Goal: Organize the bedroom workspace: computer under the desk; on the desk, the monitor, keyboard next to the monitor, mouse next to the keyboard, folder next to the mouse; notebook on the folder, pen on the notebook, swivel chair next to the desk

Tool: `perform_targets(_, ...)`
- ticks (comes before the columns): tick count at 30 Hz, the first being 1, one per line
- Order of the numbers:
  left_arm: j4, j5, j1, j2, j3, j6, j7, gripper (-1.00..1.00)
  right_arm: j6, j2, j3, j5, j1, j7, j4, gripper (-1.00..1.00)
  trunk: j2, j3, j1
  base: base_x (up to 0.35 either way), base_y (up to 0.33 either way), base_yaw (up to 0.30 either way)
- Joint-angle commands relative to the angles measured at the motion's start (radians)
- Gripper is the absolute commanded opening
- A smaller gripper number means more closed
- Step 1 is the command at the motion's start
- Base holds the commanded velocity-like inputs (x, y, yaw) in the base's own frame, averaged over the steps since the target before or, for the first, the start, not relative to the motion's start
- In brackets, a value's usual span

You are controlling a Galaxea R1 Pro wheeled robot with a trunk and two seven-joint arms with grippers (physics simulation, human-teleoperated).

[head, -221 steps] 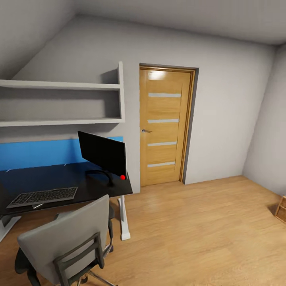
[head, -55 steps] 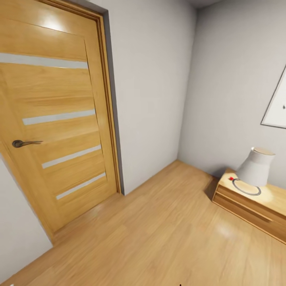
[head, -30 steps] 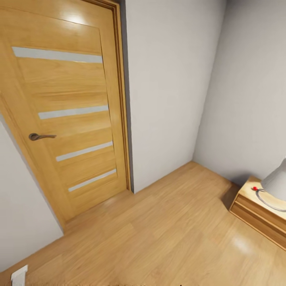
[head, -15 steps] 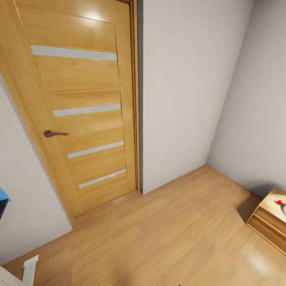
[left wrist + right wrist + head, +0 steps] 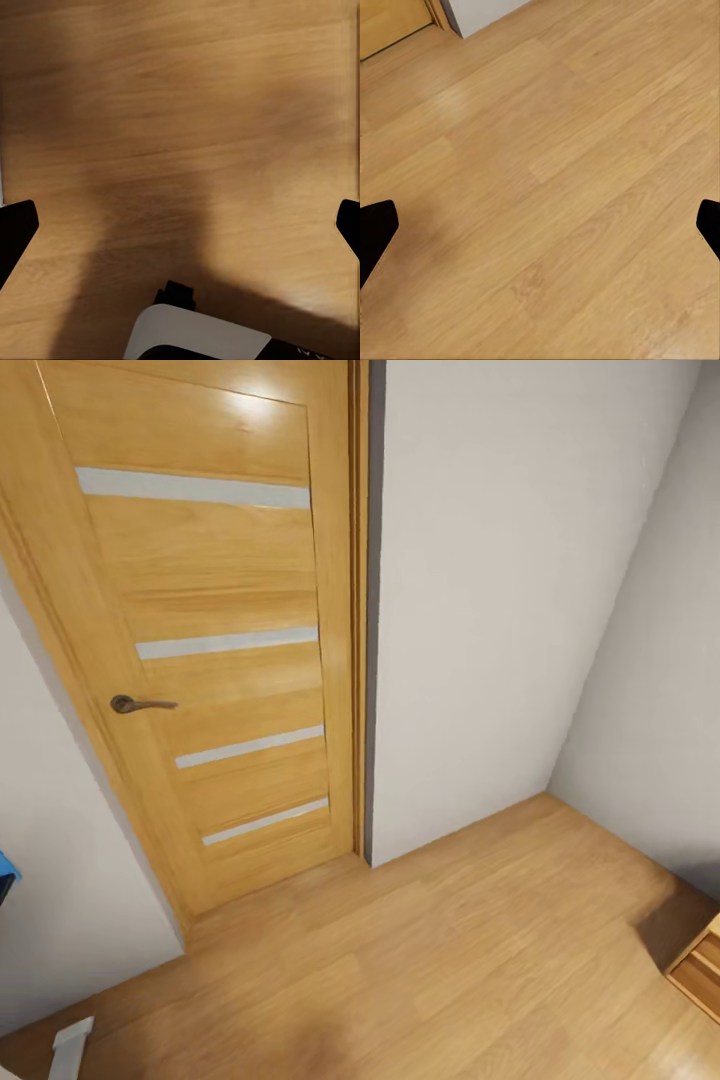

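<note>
I am facing a corner of the bedroom, on my way. At the head view's left edge a blue sliver of the desk's back panel [image 5: 5, 870] peeks in, and a white desk foot [image 5: 68, 1048] lies on the floor at the bottom left. My left gripper [image 5: 180, 229] hangs open over the wooden floor, its black fingertips [image 5: 16, 229] wide apart with nothing between them. My right gripper [image 5: 540, 229] is open too, over bare floorboards, with its fingertips [image 5: 375, 225] at the frame's edges.
A closed wooden door [image 5: 215, 640] with a metal handle [image 5: 135, 704] stands ahead on the left. Grey walls [image 5: 500, 590] meet in the corner ahead. A wooden nightstand's corner [image 5: 700, 970] pokes in at the right. Part of my white base [image 5: 199, 337] is seen below the left gripper.
The camera has swung left: the door has slid rightward in the picture, the nightstand and its lamp have left at the right, and the desk foot is still in view at the bottom left.
</note>
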Motion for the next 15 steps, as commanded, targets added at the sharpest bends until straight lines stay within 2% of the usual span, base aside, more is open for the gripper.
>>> perform_targets(1,0.000,0.006,0.000,0.000,0.000,-0.003,0.001,1.00,-0.003,0.001,0.004,-0.004,-0.001,-0.003,0.001,1.00,-0.001,-0.001,0.001,0.281,-0.112,0.001)
perform_targets(4,0.000,0.006,0.000,0.000,0.001,-0.003,0.001,1.00,-0.001,0.003,0.003,-0.005,-0.001,-0.002,0.001,1.00,-0.001,-0.001,0.001,0.267,-0.111,0.000)
perform_targets(8,0.000,0.006,0.000,0.001,0.002,-0.003,0.001,1.00,-0.002,0.006,0.004,-0.005,-0.001,-0.006,0.001,1.00,-0.001,-0.001,0.001,0.093,-0.039,0.030)
perform_targets(13,0.022,0.007,0.000,0.006,0.002,-0.003,0.000,1.00,-0.002,0.006,0.004,-0.005,-0.001,-0.008,0.001,1.00,-0.001,0.000,0.001,0.019,-0.008,0.187)
perform_targets(15,0.089,0.006,0.000,0.008,0.001,-0.012,-0.001,1.00,-0.003,0.007,0.004,-0.004,-0.001,-0.009,0.001,1.00,-0.001,0.001,0.001,0.004,-0.002,0.252)
